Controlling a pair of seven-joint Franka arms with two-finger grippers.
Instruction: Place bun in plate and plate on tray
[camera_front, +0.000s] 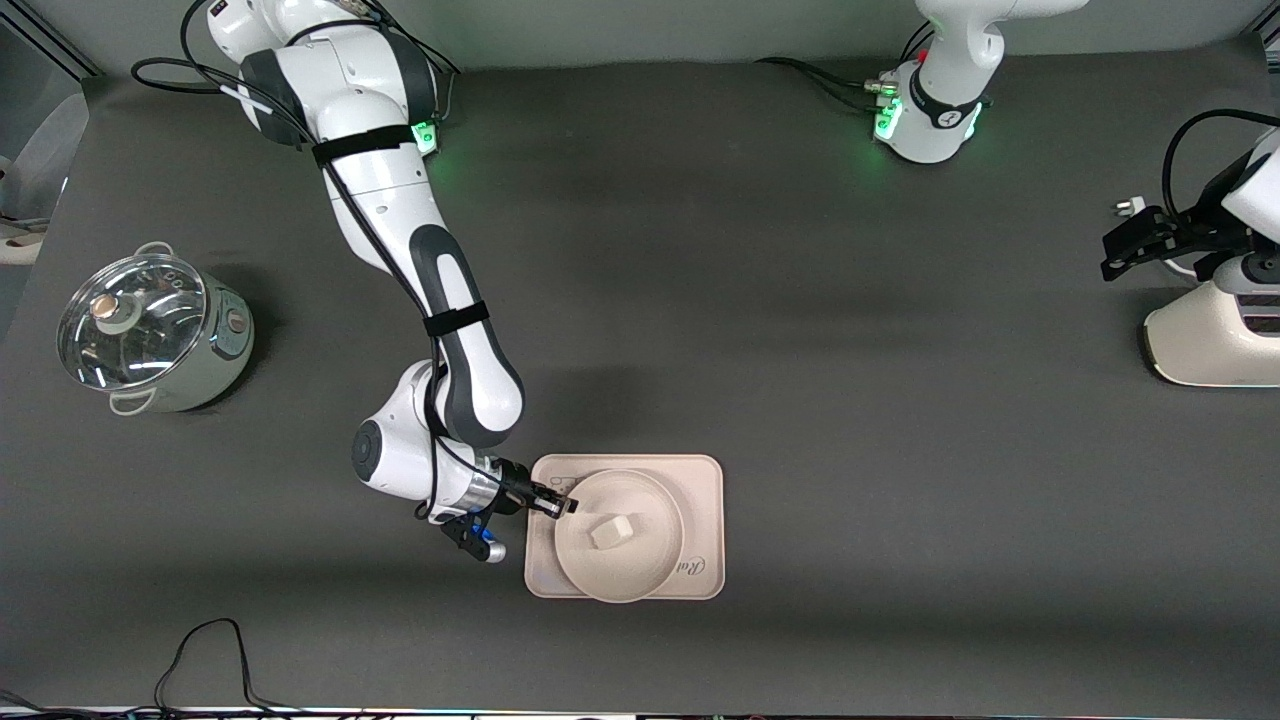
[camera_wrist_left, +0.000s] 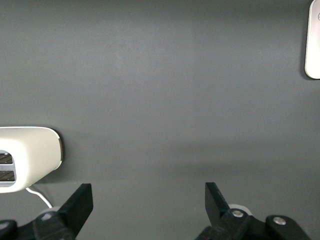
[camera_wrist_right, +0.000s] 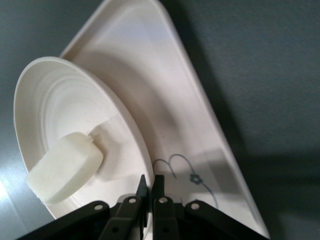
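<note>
The round cream plate (camera_front: 622, 572) lies over the cream rectangular tray (camera_front: 700, 480), its rim slightly past the tray's edge nearer the front camera. The small off-white bun (camera_front: 610, 531) sits in the plate. My right gripper (camera_front: 560, 505) is shut on the plate's rim at the side toward the right arm's end of the table. The right wrist view shows the closed gripper (camera_wrist_right: 150, 185) on the rim, with the bun (camera_wrist_right: 65, 167), the plate (camera_wrist_right: 55, 95) and the tray (camera_wrist_right: 165, 100). My left gripper (camera_front: 1115, 252) waits open and empty (camera_wrist_left: 148, 200) over the left arm's end of the table.
A pot with a glass lid (camera_front: 150, 330) stands toward the right arm's end of the table. A white appliance (camera_front: 1210, 340) stands by the left gripper and also shows in the left wrist view (camera_wrist_left: 25, 155). A black cable (camera_front: 210, 650) lies at the front edge.
</note>
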